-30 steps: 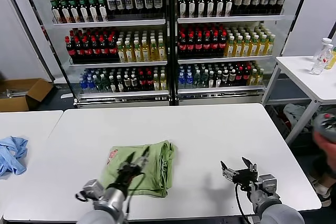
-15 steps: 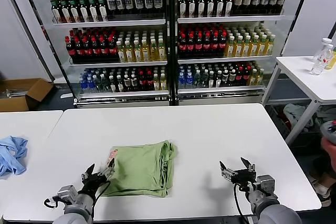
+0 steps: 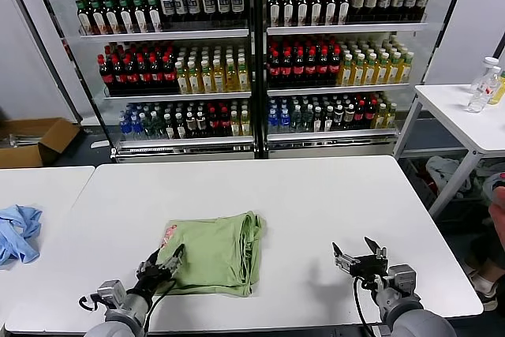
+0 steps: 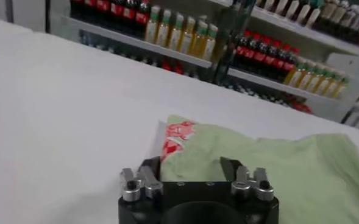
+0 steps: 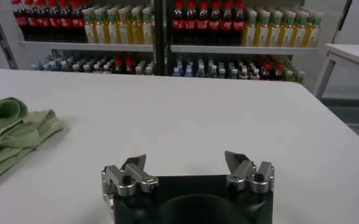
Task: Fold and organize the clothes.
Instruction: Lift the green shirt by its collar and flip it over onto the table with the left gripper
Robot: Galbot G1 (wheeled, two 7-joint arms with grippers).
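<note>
Green polo shirt (image 3: 213, 255) is lying folded on the white worktop (image 3: 316, 203), its near corner sitting between the left gripper's (image 3: 163, 260) spread fingers; the right gripper (image 3: 359, 252) is hovering well apart, fingers released.

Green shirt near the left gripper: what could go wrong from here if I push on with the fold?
The left gripper, jaws open, sits at the near left corner of the folded green shirt; closing there may catch only the top layer and undo the fold. The stacked folds along its right edge look loose, so dragging could spill them. The right gripper waits open, apart, offering no support.
</note>
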